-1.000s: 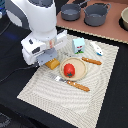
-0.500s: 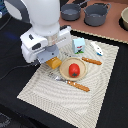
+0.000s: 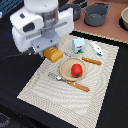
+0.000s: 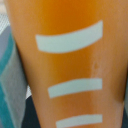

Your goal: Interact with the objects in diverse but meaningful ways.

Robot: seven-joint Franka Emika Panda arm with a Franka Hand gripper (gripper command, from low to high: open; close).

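Slipping is the main risk I see: the bread loaf (image 3: 53, 53) is held up in the gripper (image 3: 48, 48), and if the hold is off-centre the loaf could twist or drop onto the striped placemat (image 3: 107, 82) as the arm lifts. A drop could also knock the wooden plate (image 3: 63, 68) just beside the gripper, rolling the tomato (image 3: 76, 70) off it. The fingers are clamped on the loaf. The wrist view shows mostly an orange surface with 3 pale stripes, nearly filling the picture, so little else can be read there. Beyond the plate, the small carton (image 3: 78, 45) and the white-and-blue tube (image 3: 97, 48) lie clear of the gripper.
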